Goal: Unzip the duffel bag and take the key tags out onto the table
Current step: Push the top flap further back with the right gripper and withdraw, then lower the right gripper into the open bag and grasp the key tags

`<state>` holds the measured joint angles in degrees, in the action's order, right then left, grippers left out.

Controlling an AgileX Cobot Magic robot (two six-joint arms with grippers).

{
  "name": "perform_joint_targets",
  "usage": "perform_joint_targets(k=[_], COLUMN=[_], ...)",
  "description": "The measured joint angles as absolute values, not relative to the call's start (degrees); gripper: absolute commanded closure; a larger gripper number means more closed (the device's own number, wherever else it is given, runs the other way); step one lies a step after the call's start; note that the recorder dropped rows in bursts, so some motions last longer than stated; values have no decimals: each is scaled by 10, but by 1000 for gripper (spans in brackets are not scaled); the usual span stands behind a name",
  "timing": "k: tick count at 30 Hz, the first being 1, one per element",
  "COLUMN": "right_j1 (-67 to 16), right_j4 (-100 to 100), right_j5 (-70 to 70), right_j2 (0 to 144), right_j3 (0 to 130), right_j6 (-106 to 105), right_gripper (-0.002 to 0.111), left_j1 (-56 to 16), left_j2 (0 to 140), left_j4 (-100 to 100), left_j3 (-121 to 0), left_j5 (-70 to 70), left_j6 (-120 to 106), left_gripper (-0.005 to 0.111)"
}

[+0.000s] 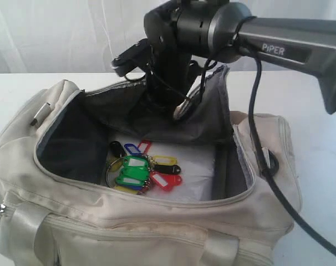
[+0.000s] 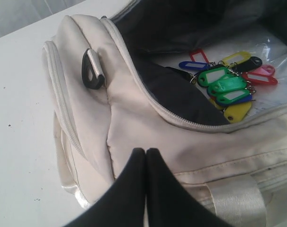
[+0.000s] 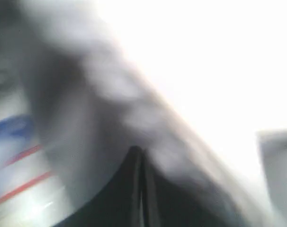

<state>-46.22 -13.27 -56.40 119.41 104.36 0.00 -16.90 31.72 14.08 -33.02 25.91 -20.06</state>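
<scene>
The cream duffel bag (image 1: 157, 221) (image 2: 134, 118) lies on the white table (image 1: 317, 111) with its top unzipped and wide open. The key tags (image 1: 143, 169) (image 2: 228, 80), green, red, blue and yellow, lie on a pale sheet at its bottom. My right gripper (image 1: 179, 111) (image 3: 139, 150) reaches down at the far side and is shut against the raised grey-lined flap (image 1: 212, 105); its wrist view is blurred. My left gripper (image 2: 146, 150) hangs shut and empty just outside the bag's near side wall and does not show in the exterior view.
The right arm (image 1: 290, 50) spans over the bag's far right, and its black cable (image 1: 260, 138) hangs across the bag's right end. A black D-ring (image 2: 92, 70) sits on the bag's end panel. Bare table (image 2: 20, 94) lies beside that end.
</scene>
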Motion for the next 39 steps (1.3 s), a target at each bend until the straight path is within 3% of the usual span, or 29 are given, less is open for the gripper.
perform_joint_targets(k=[6, 12, 17, 27, 39], right_j1=[-451, -449, -449, -449, -449], right_j4=[-492, -583, -506, -128, -100], right_j5=[-496, -538, -552, -535, -558], right_j2=[1203, 1167, 1107, 923, 722], right_j3=[1044, 1044, 1044, 975, 761], right_j6=[344, 418, 349, 28, -6], right_gripper=[108, 108, 108, 108, 108], left_j1=[-169, -169, -169, -169, -169], left_j2=[317, 317, 317, 317, 317], left_j4=[141, 141, 141, 141, 141], left_j3=[-330, -330, -330, -330, -319], left_j5=[259, 259, 259, 258, 246], left_j6=[-201, -201, -202, -215, -216], left_gripper=[107, 107, 107, 107, 107])
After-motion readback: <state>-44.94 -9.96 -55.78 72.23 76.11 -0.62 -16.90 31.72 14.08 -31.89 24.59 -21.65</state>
